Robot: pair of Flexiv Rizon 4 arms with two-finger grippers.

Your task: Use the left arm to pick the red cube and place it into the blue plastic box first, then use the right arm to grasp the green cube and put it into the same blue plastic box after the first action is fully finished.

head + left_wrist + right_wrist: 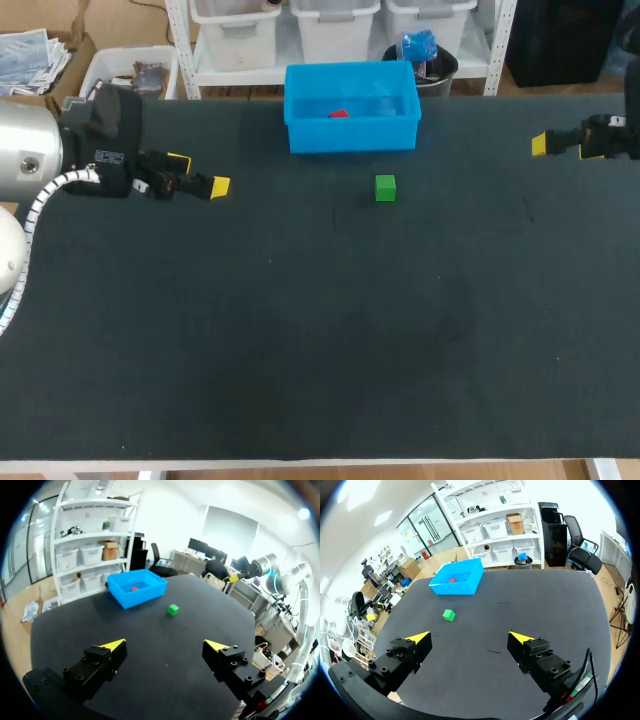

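At the far edge of the table [300, 350], the blue plastic box [350, 135] holds the red cube [339, 113]. The green cube [385, 187] sits on the mat near the box's front, apart from it. Our left gripper [166, 645] is spread wide and touches nothing. Our right gripper [471, 638] is likewise wide and empty, well off to the right.

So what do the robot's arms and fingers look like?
The left arm is shiny silver and round, with a black wrist block and a white curly cable. The left gripper and right gripper have chunky black fingers with screws and bright yellow pointy tips.
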